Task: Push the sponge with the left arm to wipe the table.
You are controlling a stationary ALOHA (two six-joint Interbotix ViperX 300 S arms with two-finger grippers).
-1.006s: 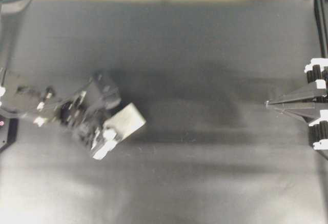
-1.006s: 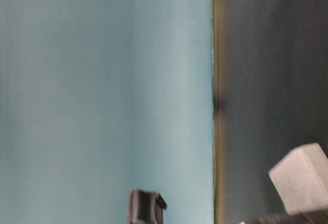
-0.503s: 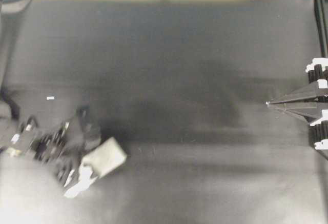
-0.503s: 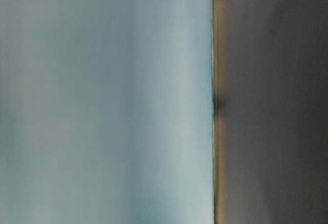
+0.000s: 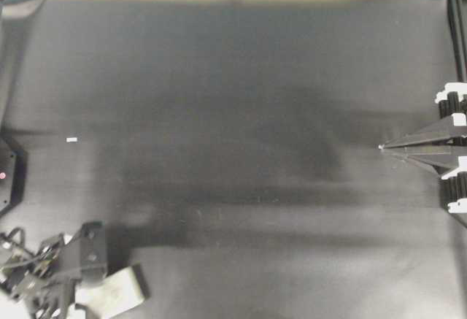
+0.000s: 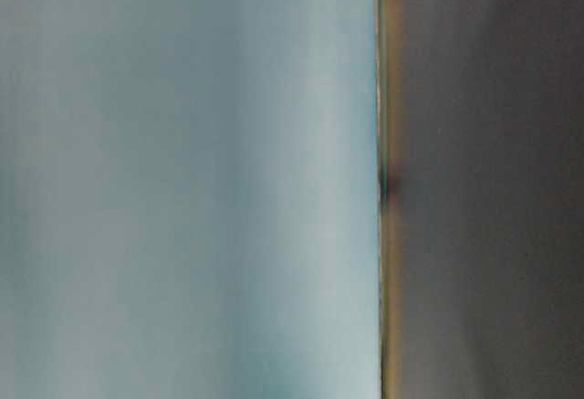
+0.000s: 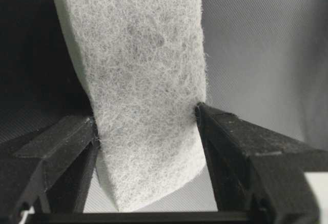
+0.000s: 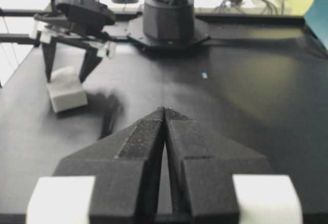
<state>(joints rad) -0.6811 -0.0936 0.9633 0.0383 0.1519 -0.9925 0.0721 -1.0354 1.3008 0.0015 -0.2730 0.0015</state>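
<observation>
Wiping in progress: left gripper (image 7: 146, 126) is clamping the sponge (image 5: 117, 293) between its jaws at the table's (image 5: 241, 78) near-left corner; most surface apparently remaining. Right gripper (image 8: 165, 112) is resting closed, empty.

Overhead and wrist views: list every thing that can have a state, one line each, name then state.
sponge: lying flat on the table near its lower-left corner in the overhead view, pinched at both sides by the left tool.
left tool: shut on the sponge, fingers pressing its edges.
right tool: shut, tips together, holding nothing, parked at the right edge.
table: bare across the middle, one small white speck at left.
</observation>
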